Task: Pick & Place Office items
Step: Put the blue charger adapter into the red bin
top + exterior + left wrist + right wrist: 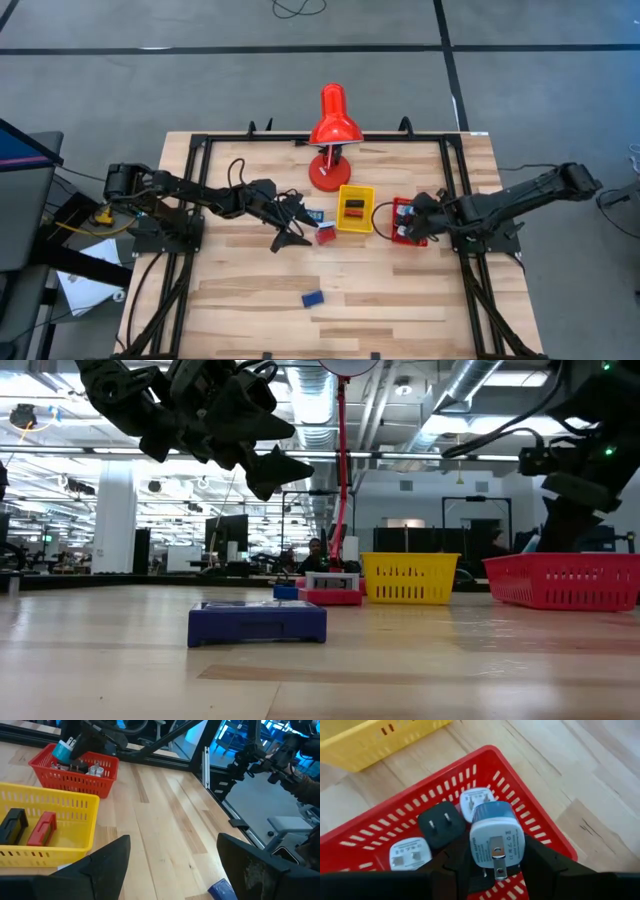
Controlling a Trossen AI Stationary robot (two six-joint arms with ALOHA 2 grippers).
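table point(400, 300): pale matt wood planks | red tray point(530, 785): glossy slotted plastic | yellow tray point(60, 802): plastic | charger point(492, 837): smooth plastic, 2 metal prongs

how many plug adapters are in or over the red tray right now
5. Two white plug adapters and two black ones lie in the red tray; a blue-and-white one is held by the right gripper just above them. More may be hidden under the gripper.
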